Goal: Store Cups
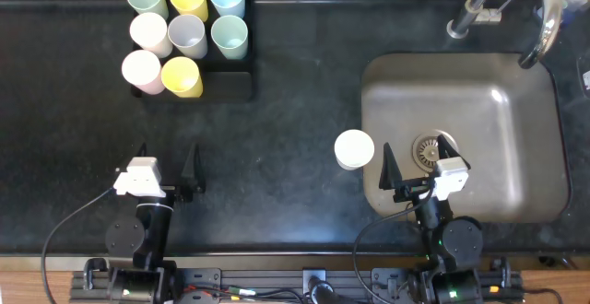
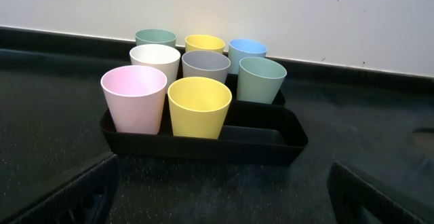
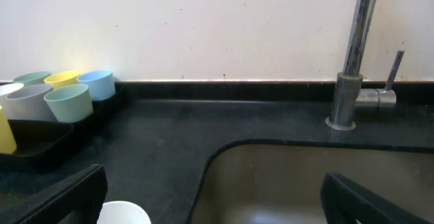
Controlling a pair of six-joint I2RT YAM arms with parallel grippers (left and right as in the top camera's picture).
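white plastic cup (image 1: 354, 148) on black counter (image 1: 277, 175) beside steel sink (image 1: 516, 83), black tray (image 1: 235, 85) of eight pastel cups (image 1: 189, 35) well apart, left hand (image 1: 168, 157), right hand (image 1: 417, 152) both spread wide

no legible text, labels, brands, numbers or signs; cups (image 2: 199, 108) plain, tray (image 2: 224, 146) unmarked

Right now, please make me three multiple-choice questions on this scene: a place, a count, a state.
1. Where is the loose white cup? A in the tray; B in the sink; C on the counter beside the sink.
2. How many cups stand in the tray? A six; B eight; C ten.
3. The jaws of the left gripper and right gripper are: A open; B shut; C holding cups.
Answers: 1 C, it stands on dark counter; 2 B, rows of three, three, two; 3 A, both gape, empty.
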